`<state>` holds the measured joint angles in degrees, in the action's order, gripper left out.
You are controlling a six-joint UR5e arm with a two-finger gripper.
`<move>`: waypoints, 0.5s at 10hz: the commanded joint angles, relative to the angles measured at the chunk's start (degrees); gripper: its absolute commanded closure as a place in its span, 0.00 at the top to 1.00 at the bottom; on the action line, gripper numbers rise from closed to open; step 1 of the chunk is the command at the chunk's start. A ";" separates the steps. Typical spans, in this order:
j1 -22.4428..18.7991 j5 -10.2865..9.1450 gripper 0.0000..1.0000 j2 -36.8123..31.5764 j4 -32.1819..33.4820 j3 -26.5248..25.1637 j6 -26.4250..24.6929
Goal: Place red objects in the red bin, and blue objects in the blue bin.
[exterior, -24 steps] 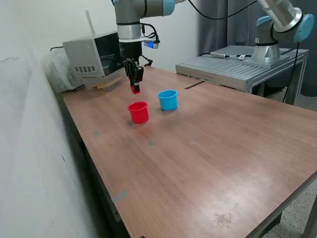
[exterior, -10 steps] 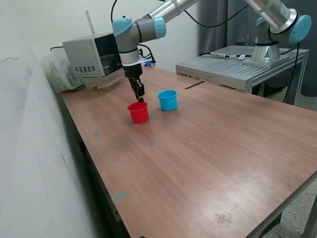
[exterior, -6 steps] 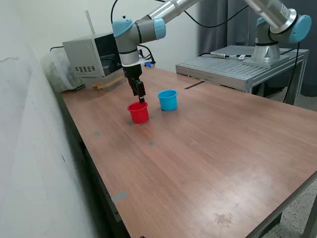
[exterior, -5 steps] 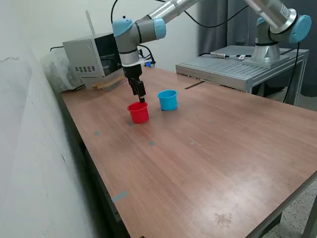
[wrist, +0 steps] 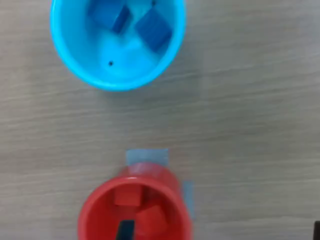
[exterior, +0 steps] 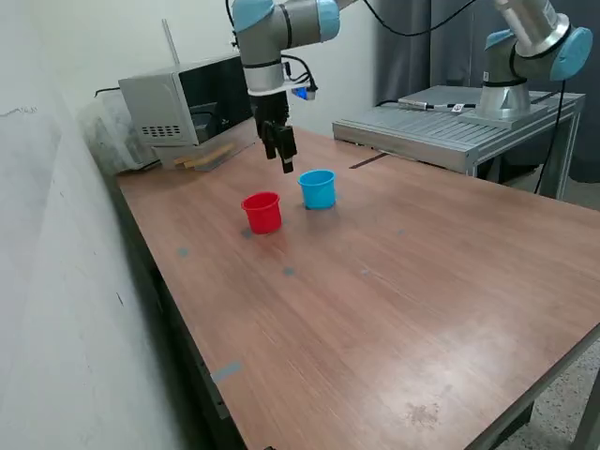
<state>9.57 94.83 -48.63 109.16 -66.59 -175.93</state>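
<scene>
The red cup (exterior: 262,212) and the light blue cup (exterior: 318,190) stand side by side on the wooden table. In the wrist view the red cup (wrist: 150,174) holds two red cubes, one (wrist: 127,196) beside the other (wrist: 150,219). The light blue cup (wrist: 115,82) holds two dark blue cubes, one (wrist: 111,12) beside the other (wrist: 154,29). My gripper (exterior: 286,161) hangs above the table just behind and between the two cups. It is empty and looks open. Its fingers hardly show in the wrist view.
A grey box-shaped device (exterior: 178,103) stands at the table's far corner behind the arm. My own arm's base stands on a metal platform (exterior: 450,127) at the exterior view's right. Blue tape patches (wrist: 146,156) lie by the red cup.
My gripper held a red cube, lowered it to the red cup and let go. It has since risen and shifted towards the exterior view's right, empty.
</scene>
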 commanded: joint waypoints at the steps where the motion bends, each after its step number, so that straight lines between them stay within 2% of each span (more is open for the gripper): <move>1: -4.29 -0.09 1.00 -11.62 -1.14 -7.83 -0.12; 5: -5.53 -0.17 1.00 -26.57 -9.83 -13.38 -0.11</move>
<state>5.02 94.74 -65.99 104.34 -76.31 -176.05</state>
